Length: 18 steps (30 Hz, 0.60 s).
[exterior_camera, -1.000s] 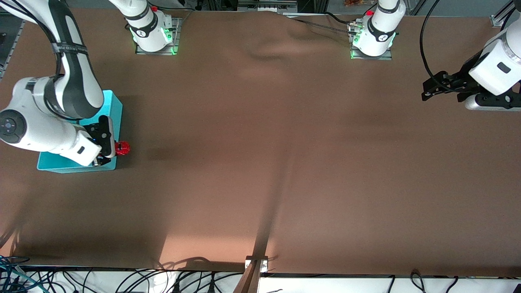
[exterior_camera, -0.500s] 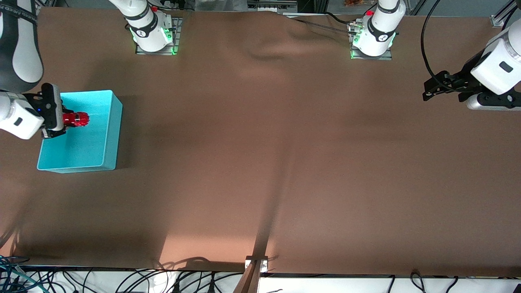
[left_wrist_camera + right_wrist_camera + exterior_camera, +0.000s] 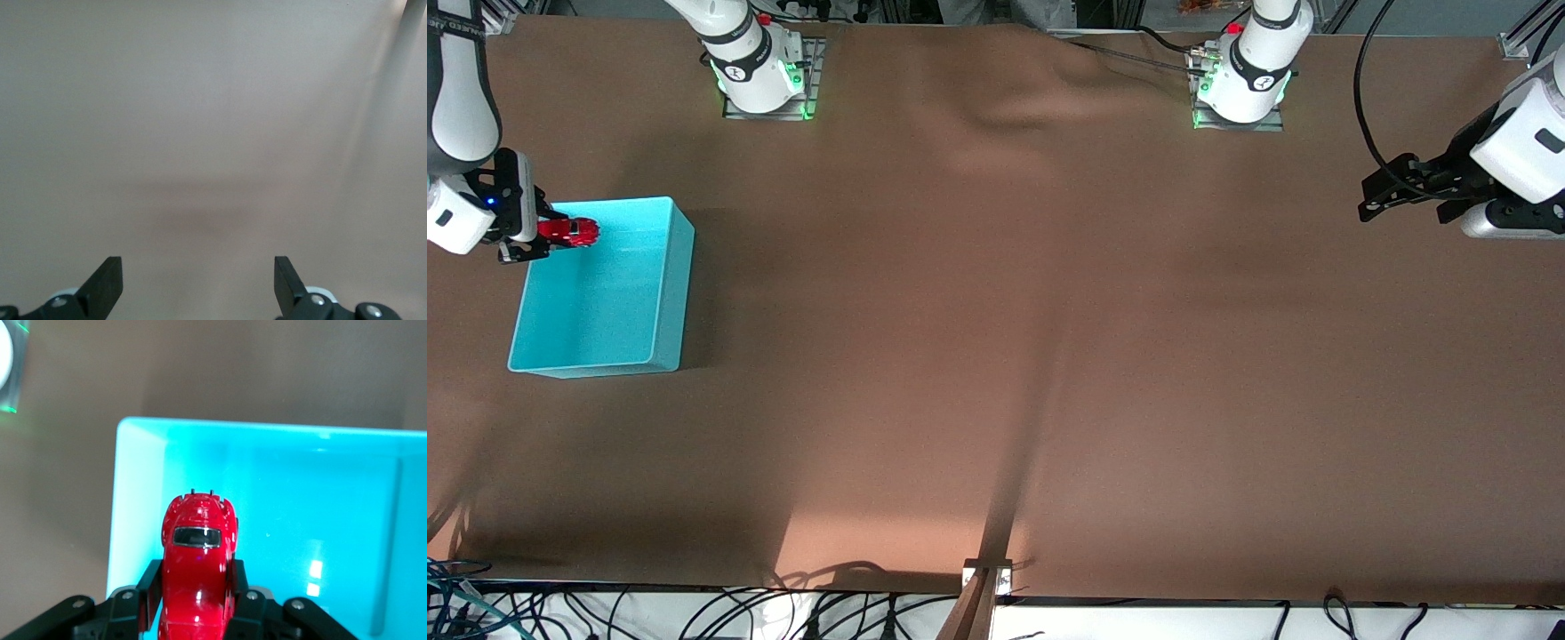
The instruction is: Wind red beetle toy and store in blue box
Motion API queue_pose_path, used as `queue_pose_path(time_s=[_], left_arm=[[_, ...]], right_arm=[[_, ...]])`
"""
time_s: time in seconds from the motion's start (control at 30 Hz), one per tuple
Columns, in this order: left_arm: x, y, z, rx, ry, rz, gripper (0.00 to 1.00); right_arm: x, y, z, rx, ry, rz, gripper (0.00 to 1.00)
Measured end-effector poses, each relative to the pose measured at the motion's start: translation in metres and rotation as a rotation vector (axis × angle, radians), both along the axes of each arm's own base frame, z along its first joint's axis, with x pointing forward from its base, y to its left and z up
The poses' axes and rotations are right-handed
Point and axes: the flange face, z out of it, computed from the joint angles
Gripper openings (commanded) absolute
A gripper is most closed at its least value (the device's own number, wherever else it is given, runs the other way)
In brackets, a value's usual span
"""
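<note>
My right gripper (image 3: 547, 233) is shut on the red beetle toy (image 3: 569, 233) and holds it in the air over the corner of the blue box (image 3: 667, 293) that lies toward the robots' bases. In the right wrist view the glossy red toy (image 3: 197, 573) sits between the two black fingers (image 3: 148, 587), above the box's turquoise floor (image 3: 320, 520). The box is otherwise empty. My left gripper (image 3: 1371, 191) is open and empty, raised over the bare table at the left arm's end, where the arm waits; its two fingertips (image 3: 107, 283) show wide apart in the left wrist view.
The brown table (image 3: 996, 356) stretches wide between the box and the left arm. The two arm bases (image 3: 760, 76) stand along the edge toward the robots. Cables hang along the table's front edge (image 3: 694, 613).
My right gripper carried the red beetle toy from beside the box's outer wall to over the box, then toward the corner nearest the robots' bases. The left arm barely moved.
</note>
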Motion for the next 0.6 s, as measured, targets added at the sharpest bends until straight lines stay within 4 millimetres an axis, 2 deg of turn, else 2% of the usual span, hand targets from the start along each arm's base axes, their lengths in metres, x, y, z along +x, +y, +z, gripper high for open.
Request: queue_pose_path(time_s=[0.33,0.6], left_arm=[[0.001,-0.001,0.008,-0.001,-0.017,-0.001,1.0],[0.001,-0.002,0.016,-0.003,-0.034,-0.002,1.0]], right_arm=[[0.0,-0.002,-0.039,-0.026,-0.015,0.037,0.21],[-0.003,-0.004,-0.076,0.008,0.021,-0.021,0.21]])
